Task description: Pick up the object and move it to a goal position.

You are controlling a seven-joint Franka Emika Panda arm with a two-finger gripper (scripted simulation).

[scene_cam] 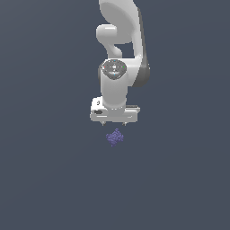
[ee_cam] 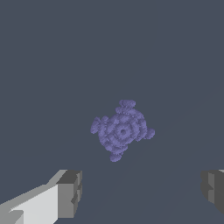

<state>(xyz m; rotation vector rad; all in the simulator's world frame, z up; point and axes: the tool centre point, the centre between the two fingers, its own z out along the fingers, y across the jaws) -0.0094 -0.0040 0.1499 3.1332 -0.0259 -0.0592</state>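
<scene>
clump [ee_cam: 121, 130]: roundish, no clear long axis | claw [ee_cam: 142, 192]: spread, apart

Open room all around the clump

The gripper [scene_cam: 114, 122] is hanging spread above the purple-blue clump [scene_cam: 115, 137], apart from it; bare grey floor [scene_cam: 179, 179] is lying open at every clock direction, its fingertips [ee_cam: 70, 192] flanking wide.

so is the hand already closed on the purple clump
No: in the wrist view the hand has its fingers spread wide apart, with the purple clump lying untouched beyond them.
</scene>
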